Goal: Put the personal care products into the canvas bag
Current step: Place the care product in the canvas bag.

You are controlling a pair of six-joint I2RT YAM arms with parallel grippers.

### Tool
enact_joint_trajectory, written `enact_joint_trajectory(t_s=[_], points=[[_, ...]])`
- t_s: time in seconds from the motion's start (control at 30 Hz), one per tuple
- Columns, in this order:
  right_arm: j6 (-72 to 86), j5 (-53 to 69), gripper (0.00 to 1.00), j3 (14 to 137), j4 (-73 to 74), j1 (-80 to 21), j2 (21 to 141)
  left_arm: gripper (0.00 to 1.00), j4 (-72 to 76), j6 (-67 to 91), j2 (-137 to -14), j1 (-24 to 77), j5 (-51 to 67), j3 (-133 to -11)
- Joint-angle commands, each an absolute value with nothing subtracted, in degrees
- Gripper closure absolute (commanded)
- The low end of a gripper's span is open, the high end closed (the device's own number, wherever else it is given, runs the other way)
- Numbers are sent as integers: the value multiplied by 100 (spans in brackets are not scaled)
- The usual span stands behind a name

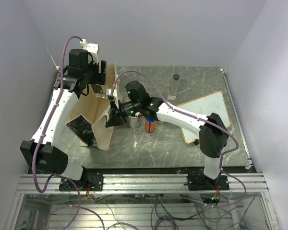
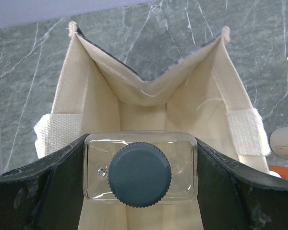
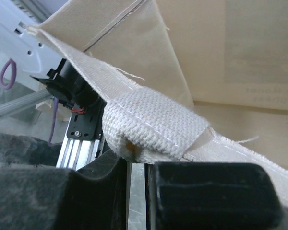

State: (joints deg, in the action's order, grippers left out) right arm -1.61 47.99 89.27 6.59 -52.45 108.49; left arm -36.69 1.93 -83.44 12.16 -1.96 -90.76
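I am holding my left tool (image 2: 141, 167) high in the upper left of the overhead view, clamped on a clear bottle (image 2: 140, 175). Its two fingers are pressing the glass sides, and the dark cap is facing the wrist camera. The bottle is hanging right over the open mouth of the bag (image 2: 105, 100), not yet inside. In the wrist view the cream inner walls are spreading out above it, towards the top of the frame.

I am reaching my right tool (image 3: 137, 177) in at the bag's rim, just left of the overhead view's centre. Its jaws are drawn almost together, leaving only a thin slit. They seem to be nipping the stitched end of the strap (image 3: 149, 124), though the close view is leaving the contact unclear.

The bag is standing on the desk (image 1: 158, 148) in the left half of the overhead view, its dark print facing the lower left. A blue-and-orange bottle (image 1: 150, 125) is standing near the centre, just beside my right arm. A second clear bottle (image 1: 174, 84) is sitting towards the top, right of centre. A cream lid (image 2: 284, 142) is showing at the right edge of the left wrist view. The whiteboard (image 1: 204, 115) is lying flat on the right side.
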Motion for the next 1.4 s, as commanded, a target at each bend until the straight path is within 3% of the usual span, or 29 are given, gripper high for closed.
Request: enact_joint_trajectory(t_s=[0.0, 0.13, 0.37, 0.47, 0.9, 1.37], points=[[-358, 5296, 99, 8741, 655, -5336, 10573, 93, -2256, 50, -8186, 1247, 202, -9038], [-713, 5154, 91, 8733, 949, -5333, 10442, 93, -1986, -77, -8173, 1248, 449, -8788], [-1420, 4462, 55, 8938, 1729, -5315, 10211, 93, -1402, -376, -8169, 1248, 959, -8420], [-1682, 4212, 35, 9049, 2006, -5257, 10064, 93, -1320, -460, -8276, 1248, 960, -8392], [-1702, 3964, 33, 9516, 2094, -4157, 9774, 93, -805, -451, -8488, 1248, 1035, -8106], [-1892, 4068, 35, 10199, 1544, -3811, 10762, 93, -599, -425, -8354, 1248, 1034, -7770]])
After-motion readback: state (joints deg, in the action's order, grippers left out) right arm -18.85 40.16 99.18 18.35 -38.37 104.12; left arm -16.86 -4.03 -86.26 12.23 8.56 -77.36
